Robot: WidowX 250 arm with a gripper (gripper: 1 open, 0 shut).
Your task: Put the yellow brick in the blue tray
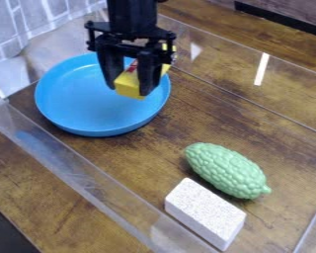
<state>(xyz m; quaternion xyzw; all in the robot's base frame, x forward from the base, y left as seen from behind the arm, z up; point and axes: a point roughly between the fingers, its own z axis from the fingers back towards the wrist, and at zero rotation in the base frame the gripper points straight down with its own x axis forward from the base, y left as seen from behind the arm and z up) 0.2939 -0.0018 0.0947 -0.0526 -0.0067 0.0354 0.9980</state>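
Note:
The yellow brick (129, 85) hangs between the black fingers of my gripper (131, 81), which is shut on it and points straight down. Brick and gripper sit over the right half of the blue tray (75, 104), a round shallow dish at the upper left of the wooden table. The brick's lower edge is well above the tray's floor, not touching it. The arm hides part of the brick's top face.
A bumpy green oval object (228, 170) lies at the right front. A white speckled block (205, 211) rests just in front of it. A clear plastic wall (68, 163) runs along the table's near-left side.

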